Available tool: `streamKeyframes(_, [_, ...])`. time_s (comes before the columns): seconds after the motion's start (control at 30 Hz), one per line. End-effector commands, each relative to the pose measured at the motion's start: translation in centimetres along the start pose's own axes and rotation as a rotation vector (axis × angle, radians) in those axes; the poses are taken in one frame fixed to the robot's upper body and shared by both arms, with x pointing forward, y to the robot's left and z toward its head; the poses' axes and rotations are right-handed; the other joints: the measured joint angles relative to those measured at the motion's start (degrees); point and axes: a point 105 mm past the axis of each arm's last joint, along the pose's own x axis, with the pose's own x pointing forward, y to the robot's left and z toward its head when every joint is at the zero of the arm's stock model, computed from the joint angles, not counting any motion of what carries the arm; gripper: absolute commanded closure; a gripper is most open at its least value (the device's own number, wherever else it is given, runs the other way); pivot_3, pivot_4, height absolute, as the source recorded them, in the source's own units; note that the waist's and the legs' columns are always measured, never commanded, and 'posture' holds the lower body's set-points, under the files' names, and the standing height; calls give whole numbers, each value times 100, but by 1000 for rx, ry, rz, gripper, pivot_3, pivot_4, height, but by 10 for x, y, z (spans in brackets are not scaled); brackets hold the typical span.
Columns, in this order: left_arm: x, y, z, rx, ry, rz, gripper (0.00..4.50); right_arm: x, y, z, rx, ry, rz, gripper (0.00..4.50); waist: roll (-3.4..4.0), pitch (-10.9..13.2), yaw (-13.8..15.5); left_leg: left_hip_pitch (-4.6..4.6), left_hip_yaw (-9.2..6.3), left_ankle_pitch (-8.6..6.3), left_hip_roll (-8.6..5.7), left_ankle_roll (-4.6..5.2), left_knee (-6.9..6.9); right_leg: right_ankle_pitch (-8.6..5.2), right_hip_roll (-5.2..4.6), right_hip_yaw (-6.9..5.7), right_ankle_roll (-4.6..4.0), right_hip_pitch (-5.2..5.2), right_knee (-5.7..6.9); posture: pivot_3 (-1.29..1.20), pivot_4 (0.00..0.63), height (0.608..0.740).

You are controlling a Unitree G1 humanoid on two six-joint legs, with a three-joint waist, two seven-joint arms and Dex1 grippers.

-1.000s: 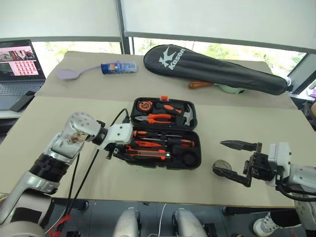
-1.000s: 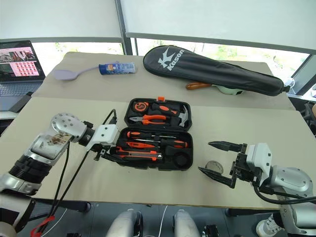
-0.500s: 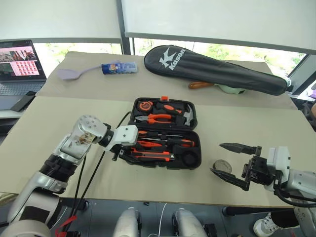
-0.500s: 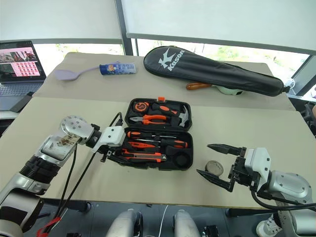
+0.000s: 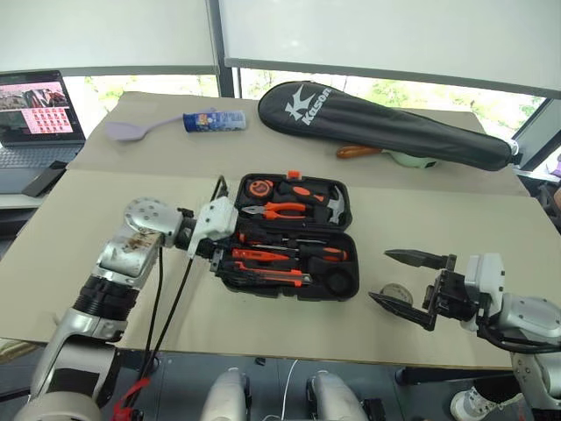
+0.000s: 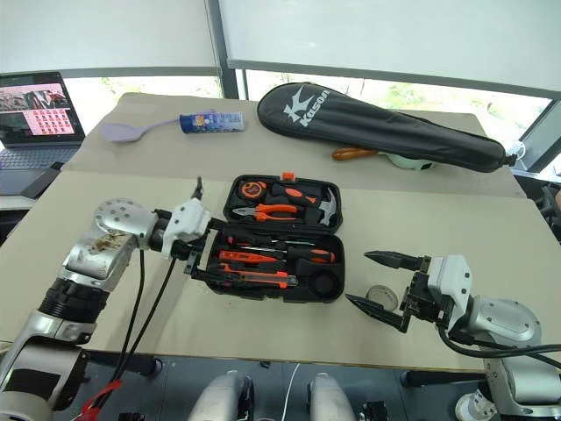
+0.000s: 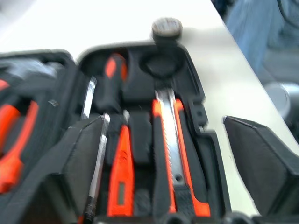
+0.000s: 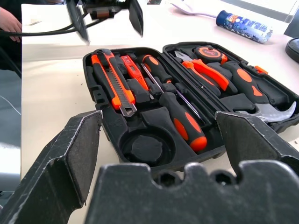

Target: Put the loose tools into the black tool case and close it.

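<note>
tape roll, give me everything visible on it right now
The tape roll is a small grey ring with a paler hub, lying flat on the tan table, apart from the black tool case on its right side. The round recess in the case's near corner is still empty. The right end effector hovers above it with jaws open, not visibly touching it. From the left wrist view it shows as a dark disc just beyond the case's far edge.

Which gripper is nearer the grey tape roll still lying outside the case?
Right. The right gripper has the tape roll lying below its open jaws; the left gripper is across the tool case, at its left end.
</note>
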Motion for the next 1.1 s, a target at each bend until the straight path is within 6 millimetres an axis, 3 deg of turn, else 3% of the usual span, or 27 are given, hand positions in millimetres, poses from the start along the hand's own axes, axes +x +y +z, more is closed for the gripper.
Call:
streamKeyframes(0.03, [-9, -6, -8, 6, 12, -2, 1974, -3, -4, 7, -50, -20, -18, 0, 1, 0, -1, 0, 0, 0, 0, 0, 0, 0, 0, 0, 0, 0, 0, 0, 150, 740])
streamKeyframes(0.27, [-13, -18, -27, -33, 63, -6, 4465, -8, -1, 3, -42, -7, -37, 0, 1, 0, 1, 0, 0, 0, 1, 0, 0, 0, 0, 0, 0, 0, 2, 0, 150, 740])
streamKeyframes(0.53, [7, -24, -68, -145, 153, 21, 4488, -7, 1, -2, -39, -7, -49, 0, 1, -1, 44, 2, 2, 0, -1, 0, 4, 1, -1, -1, 1, 4, 1, 0, 150, 740])
streamKeyframes(0.83, [24, -37, -91, -220, 217, -26, 4488, -6, 1, -3, -45, -16, -65, 0, 38, -31, 48, 75, 2, -2, 0, 0, -3, 0, 0, -1, 0, 76, -6, 0, 150, 740])
streamKeyframes(1.1, [29, -34, -110, -447, 230, 95, 4488, -3, 0, -2, -42, -24, -58, 0, 95, -110, 52, 106, 3, -2, 0, 0, -1, -1, -2, 1, 3, 102, -6, 0, 150, 740])
